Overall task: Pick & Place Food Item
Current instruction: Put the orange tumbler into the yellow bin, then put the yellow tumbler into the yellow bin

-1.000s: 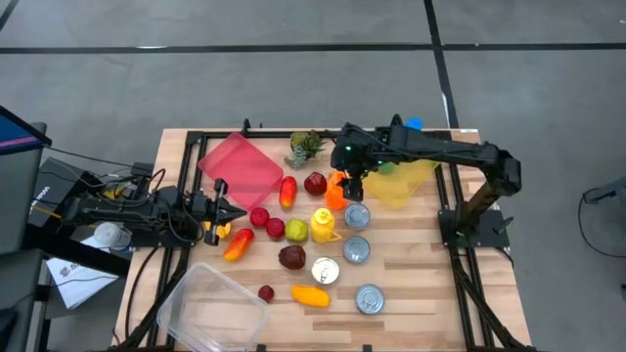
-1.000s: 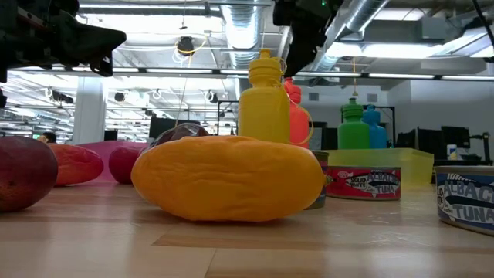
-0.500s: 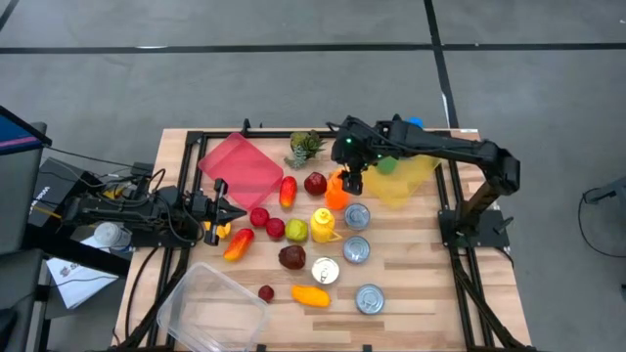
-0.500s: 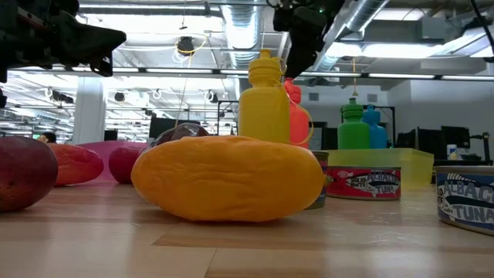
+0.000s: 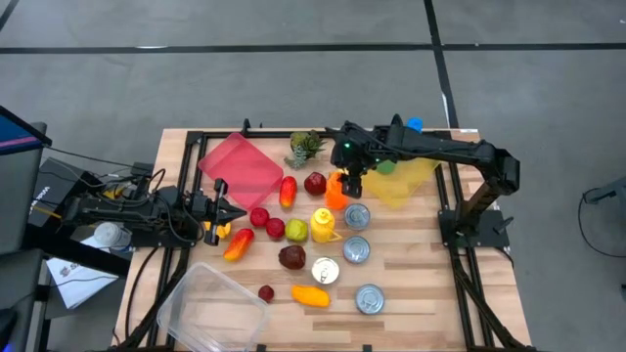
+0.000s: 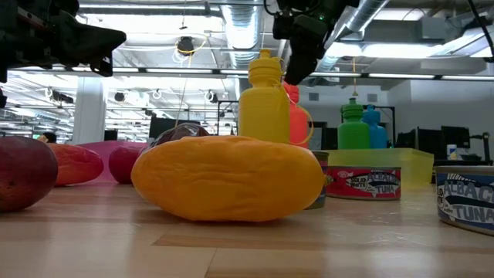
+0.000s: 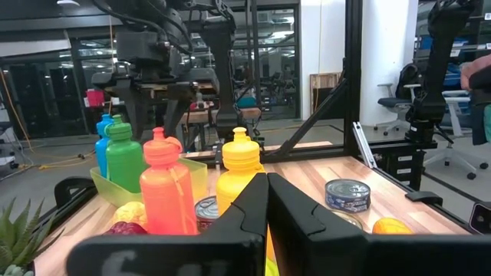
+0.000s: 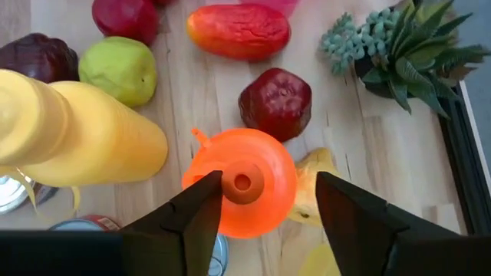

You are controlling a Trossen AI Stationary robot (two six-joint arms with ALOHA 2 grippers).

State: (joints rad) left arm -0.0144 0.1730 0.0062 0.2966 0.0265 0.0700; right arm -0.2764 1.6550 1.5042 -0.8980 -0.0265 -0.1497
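An orange bottle (image 5: 335, 191) (image 8: 242, 184) stands upright on the table next to a yellow bottle (image 5: 323, 225) (image 6: 265, 100). My right gripper (image 5: 350, 179) (image 8: 268, 182) hangs open just over the orange bottle's cap, pointing steeply down, one finger on each side of the cap and touching nothing that I can see. Fruit lies around: a dark red apple (image 8: 275, 102), a green pear (image 8: 121, 69) and a red-orange mango (image 8: 239, 29). My left gripper (image 5: 235, 213) (image 7: 268, 192) waits shut and level at the table's left edge.
Several tins (image 5: 356, 249) stand right of the fruit. A yellow bin (image 5: 406, 181) with green and blue bottles sits at the far right, a potted plant (image 5: 305, 147) and a pink tray (image 5: 240, 166) at the back, and a clear tub (image 5: 210, 308) at the near left. An orange mango (image 6: 228, 179) lies near the front.
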